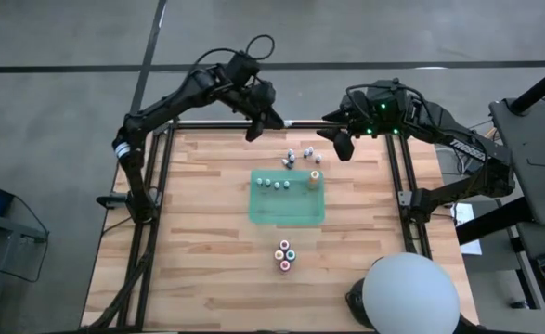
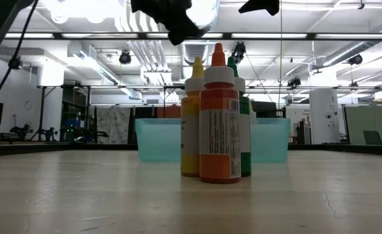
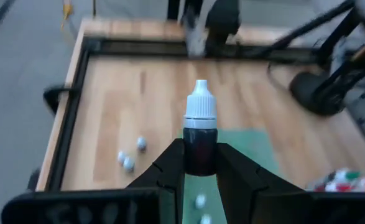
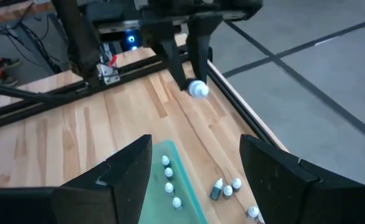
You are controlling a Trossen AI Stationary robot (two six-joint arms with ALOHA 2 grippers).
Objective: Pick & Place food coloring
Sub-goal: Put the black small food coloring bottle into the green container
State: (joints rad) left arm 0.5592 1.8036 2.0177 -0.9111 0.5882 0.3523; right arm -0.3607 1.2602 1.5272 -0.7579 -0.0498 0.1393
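Observation:
My left gripper (image 1: 253, 130) hangs above the table's far edge, shut on a tiny dark food coloring bottle (image 3: 201, 112) with a pale cap. Several tiny bottles (image 1: 277, 184) and a taller orange-yellow bottle (image 1: 314, 179) stand along the far part of the green tray (image 1: 286, 209). Several more tiny bottles (image 1: 304, 154) lie or stand on the wood just beyond the tray. My right gripper (image 4: 194, 177) is open and holds nothing, raised above the far right of the table (image 1: 342, 144). My left gripper pinches the bottle's dark body (image 3: 201, 155) between its two fingers, one on each side. The pale cap (image 4: 198, 89) sticks out past the fingertips. The fingers slant downward from the far left. The bottle is lifted clear of the table.
A cluster of larger dropper bottles (image 1: 285, 254) stands on the wood near the middle front; in the low view they show orange (image 2: 218, 123), yellow (image 2: 192, 123) and green. A white dome (image 1: 409, 295) sits at the near right corner. Black frame rails (image 1: 165, 176) border the table.

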